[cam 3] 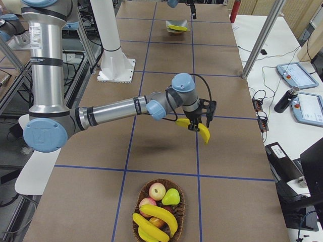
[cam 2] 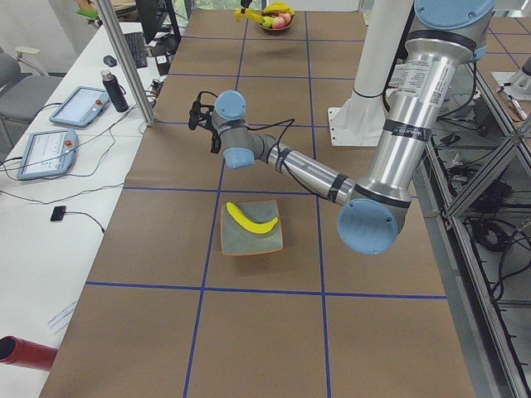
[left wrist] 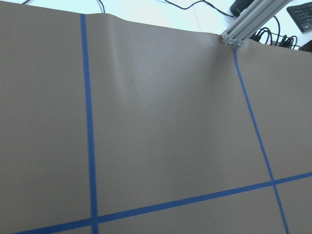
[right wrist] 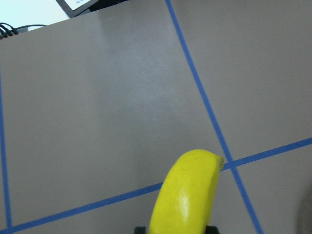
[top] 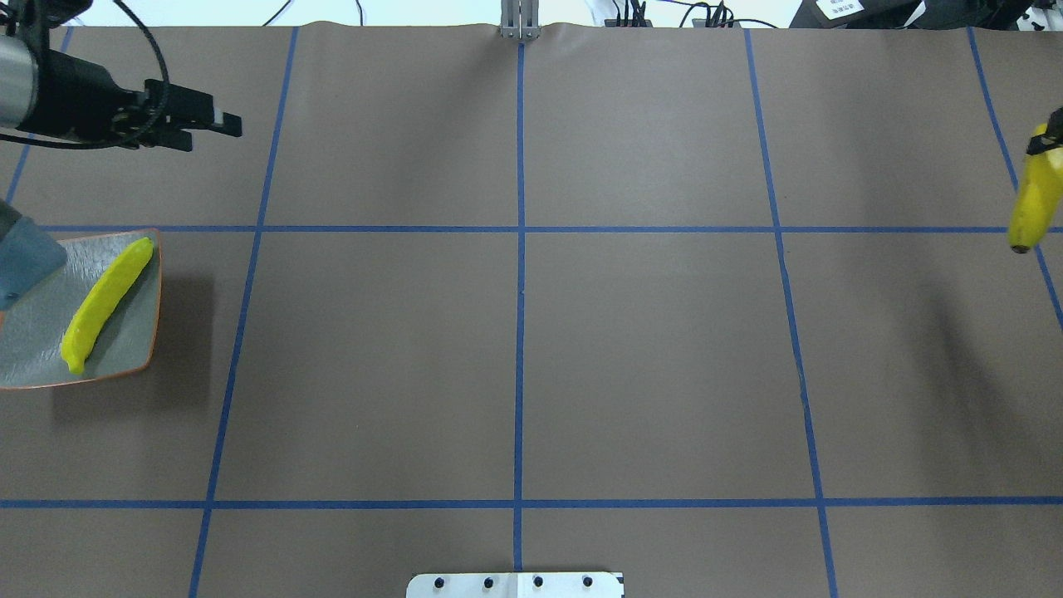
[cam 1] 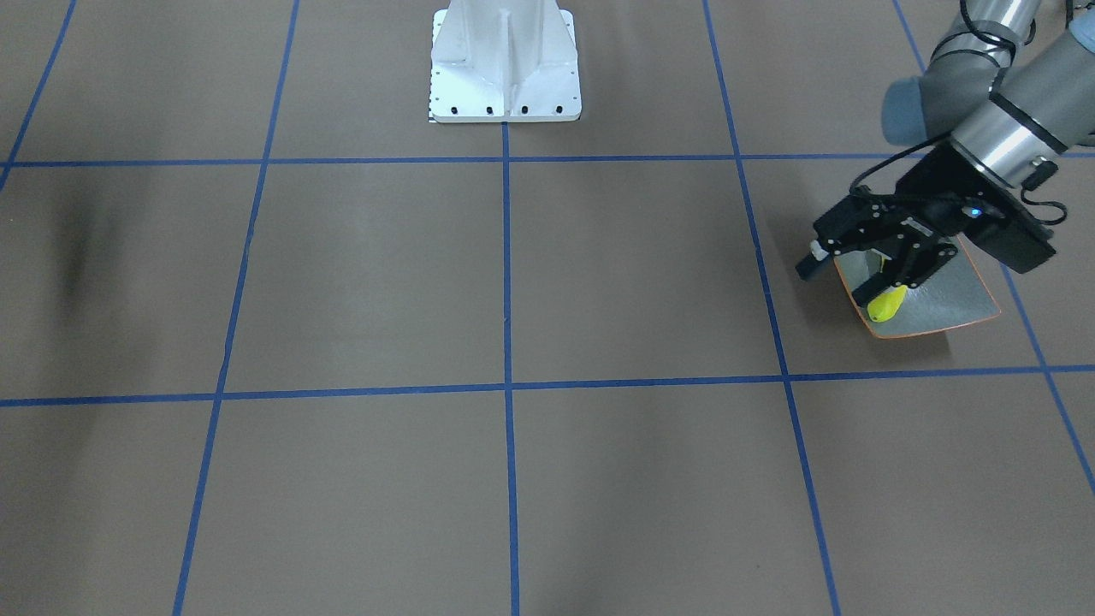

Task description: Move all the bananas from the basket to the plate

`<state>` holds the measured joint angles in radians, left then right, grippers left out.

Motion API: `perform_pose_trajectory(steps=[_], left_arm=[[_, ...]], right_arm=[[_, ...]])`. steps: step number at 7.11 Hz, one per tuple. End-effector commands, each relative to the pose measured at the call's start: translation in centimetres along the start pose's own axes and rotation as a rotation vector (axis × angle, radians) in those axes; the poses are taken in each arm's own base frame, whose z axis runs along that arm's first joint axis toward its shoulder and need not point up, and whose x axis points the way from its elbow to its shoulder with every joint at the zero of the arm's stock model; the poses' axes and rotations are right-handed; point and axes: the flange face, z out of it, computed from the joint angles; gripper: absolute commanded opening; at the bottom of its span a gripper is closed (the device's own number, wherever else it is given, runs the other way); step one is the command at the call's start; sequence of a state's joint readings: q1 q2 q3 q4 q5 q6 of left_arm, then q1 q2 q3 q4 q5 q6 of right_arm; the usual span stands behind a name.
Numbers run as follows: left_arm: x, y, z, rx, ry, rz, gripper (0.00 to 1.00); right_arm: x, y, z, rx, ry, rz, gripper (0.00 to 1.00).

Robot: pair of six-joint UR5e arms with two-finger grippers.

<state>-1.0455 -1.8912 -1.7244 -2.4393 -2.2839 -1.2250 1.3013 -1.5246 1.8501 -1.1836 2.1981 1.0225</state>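
You are working in a robotics lab: teach pendants (cam 2: 76,106) are lying on a white bench (cam 2: 33,240) beside the tape-gridded table (cam 2: 265,332).

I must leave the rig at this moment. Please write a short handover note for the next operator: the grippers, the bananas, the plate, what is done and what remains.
The left gripper is open and empty, in the air near the plate.
The right gripper is shut on the held banana, above the table and clear of the basket.
Done: the first banana lies on the plate.
Left: bring the held banana to the plate, then move the upper banana and the lower banana, which lie in the basket with other fruit.
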Motion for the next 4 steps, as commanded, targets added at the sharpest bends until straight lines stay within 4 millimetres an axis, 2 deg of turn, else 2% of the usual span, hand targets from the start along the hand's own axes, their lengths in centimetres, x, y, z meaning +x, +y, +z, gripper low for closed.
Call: perform_pose_trajectory(steps=[1,2,3,4], left_arm=[[11.3,2.2,1.6,-0.054,0.158,-0.089,1.00],[15.1,4.5,2.8,-0.104,0.214,-0.082,1.00],[18.0,6.0,4.0,-0.139,0.255,-0.058,1.00],[19.4,7.1,4.8,-0.129,0.278,-0.047,1.00]], right_arm=[[-13.1,1.6,0.0,-0.030,-0.132,0.103,0.00],[-17.8,2.3,-0.5,-0.035,-0.181,0.136,0.00],[-21.8,3.5,-1.2,-0.044,-0.226,0.175,0.00],[-26.7,5.9,-1.9,-0.050,-0.280,0.187,0.00]])
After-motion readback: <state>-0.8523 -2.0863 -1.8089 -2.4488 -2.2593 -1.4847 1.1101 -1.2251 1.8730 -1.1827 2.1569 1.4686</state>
